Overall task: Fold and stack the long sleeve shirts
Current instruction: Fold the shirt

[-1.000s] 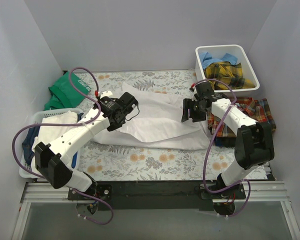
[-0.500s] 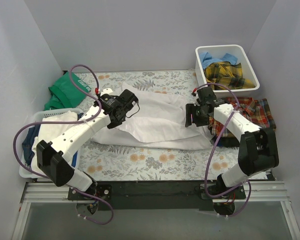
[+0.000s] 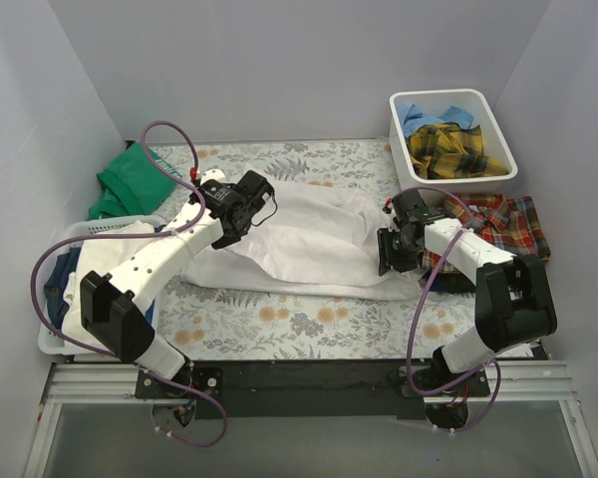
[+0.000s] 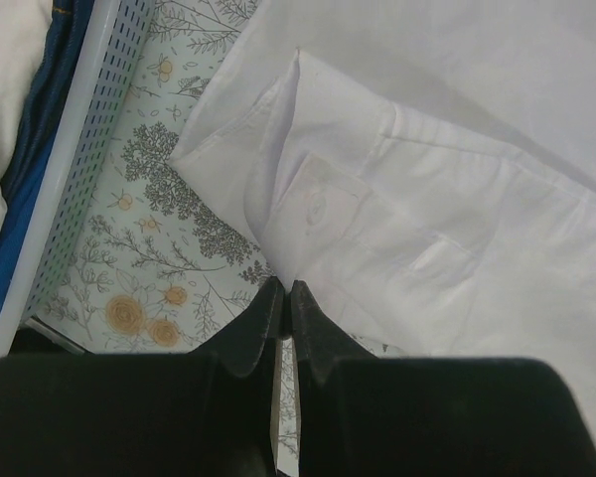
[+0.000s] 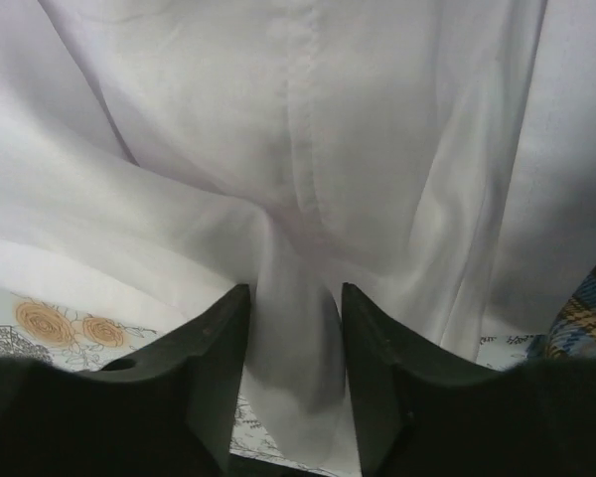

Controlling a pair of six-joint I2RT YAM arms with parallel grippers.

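Four shirts are in view. One white shirt [image 3: 314,244] lies spread across the middle of the floral cover [image 3: 309,321]. One red plaid shirt [image 3: 513,224] lies bunched at the right edge, partly under the right arm. One yellow plaid shirt [image 3: 456,149] and one blue shirt [image 3: 421,115] sit together in the single white bin [image 3: 439,96] at the far right corner, the blue one on the far side of the yellow.

One green cloth [image 3: 125,184] lies at the far left. One basket [image 3: 48,344] stands at the near left, holding a white cloth [image 3: 110,254] and a blue cloth [image 3: 60,279].

There are two grippers. The left gripper [image 3: 241,214] hangs over the far left part of the white shirt. In its wrist view the fingers [image 4: 248,338] are pressed together tip to tip, just at the shirt's edge by a cuff. Whether any thin fold is caught between them cannot be told.

The right gripper [image 3: 391,251] is down at the right end of the white shirt, just left of the red plaid shirt. Its fingers [image 5: 214,348] stand about half apart, one on each side of a raised ridge of white cloth that fills the gap between them and touches both. The cloth gathers into creases toward that ridge, with a seam running down into it. The pictures do not show a firm clamp on it.
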